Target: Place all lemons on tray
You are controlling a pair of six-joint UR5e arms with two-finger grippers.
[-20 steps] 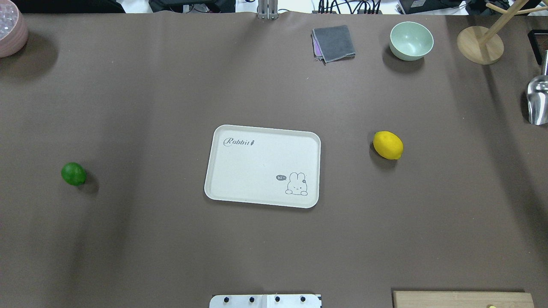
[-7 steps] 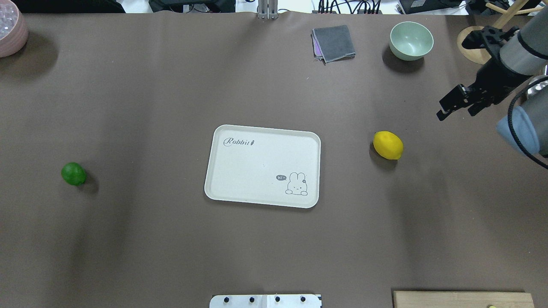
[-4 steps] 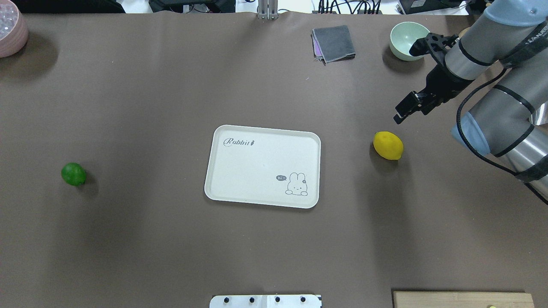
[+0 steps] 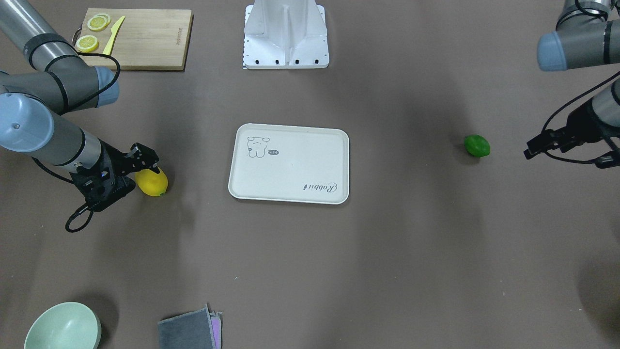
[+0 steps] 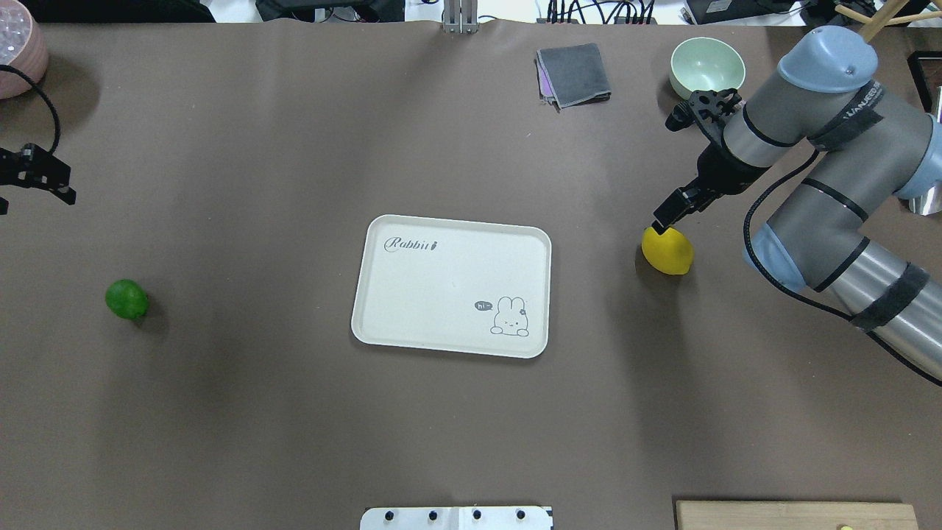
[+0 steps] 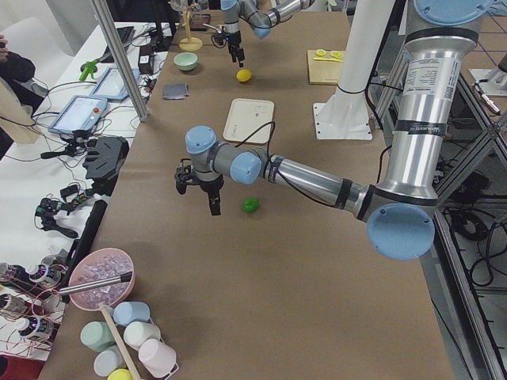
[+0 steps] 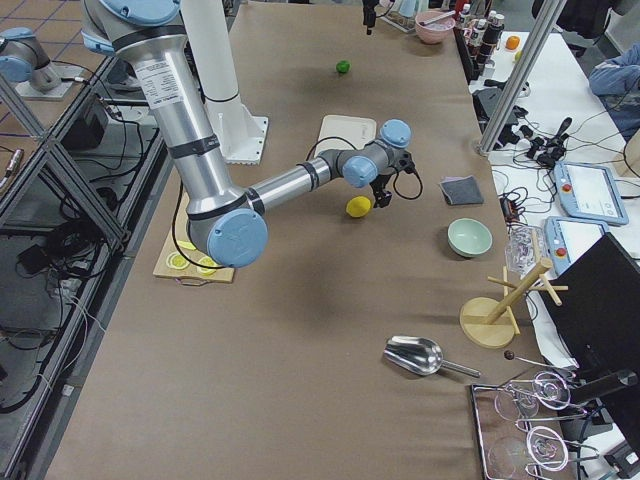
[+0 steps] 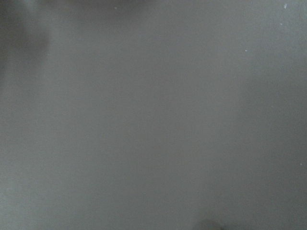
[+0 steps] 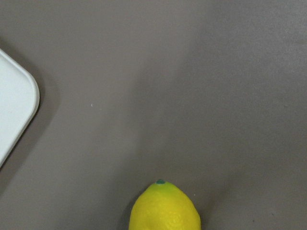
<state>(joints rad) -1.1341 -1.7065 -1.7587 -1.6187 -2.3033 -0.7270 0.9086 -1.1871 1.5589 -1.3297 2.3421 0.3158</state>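
Observation:
The cream tray (image 5: pixel 449 287) lies at the table's middle with nothing on it. The yellow lemon (image 5: pixel 667 252) lies on the table to its right. My right gripper (image 5: pixel 666 218) is open, just above the lemon's far end, its fingertips at the fruit's top edge. The right wrist view shows the lemon (image 9: pixel 165 208) at the bottom and a tray corner (image 9: pixel 12 115) at left. The green lemon (image 5: pixel 126 299) lies far left. My left gripper (image 5: pixel 66 185) looks open and empty, beyond and left of it. The left wrist view shows only bare table.
A mint bowl (image 5: pixel 706 68) and a folded grey cloth (image 5: pixel 574 73) sit at the back right. A pink bowl (image 5: pixel 18 51) is at the back left. A wooden cutting board (image 4: pixel 135 31) with lemon slices is near the robot base (image 4: pixel 286 34).
My right arm came in from the right and moved left and down to the yellow lemon. My left gripper has entered at the left edge. Lemons and tray have not moved.

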